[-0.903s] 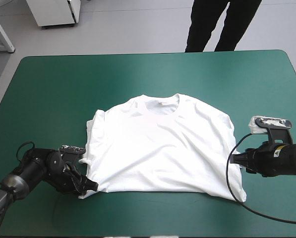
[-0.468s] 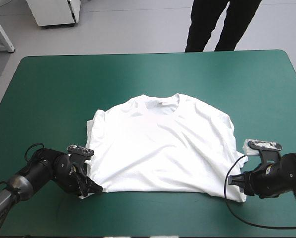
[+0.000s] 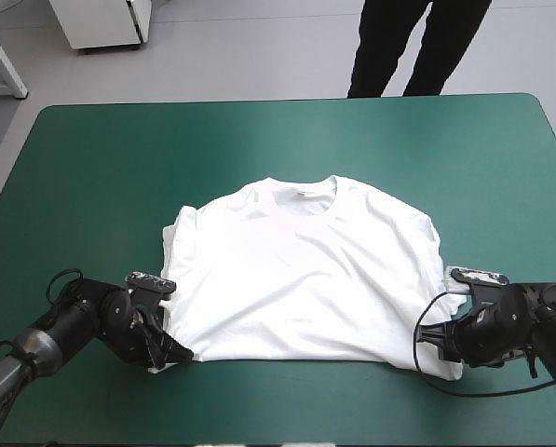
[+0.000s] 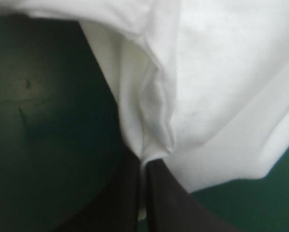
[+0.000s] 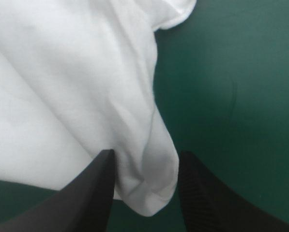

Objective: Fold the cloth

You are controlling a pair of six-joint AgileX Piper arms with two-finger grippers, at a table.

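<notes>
T-shirt [image 3: 301,270] is spread flat near the middle of the teal-green table [image 3: 259,140]. Collar is pointed at the far edge, hem at the near edge. Light creases are seen across the body, and the cloth is bunched a little along both side edges.

Left hand [image 3: 170,352] is set low at the near-left hem corner. In the left wrist view its black fingers [image 4: 120,203] are pressed together into one point, with a thin fold of white cloth pinched between them, so the T-shirt is gripped. A ridge of gathered fabric is seen running ahead from the tips.

Right hand [image 3: 445,346] is set low at the near-right hem corner. In the right wrist view its black fingers [image 5: 91,193] are held apart, with the rounded corner of cloth lying between them, not clamped. Bare table is seen beside that corner.
</notes>
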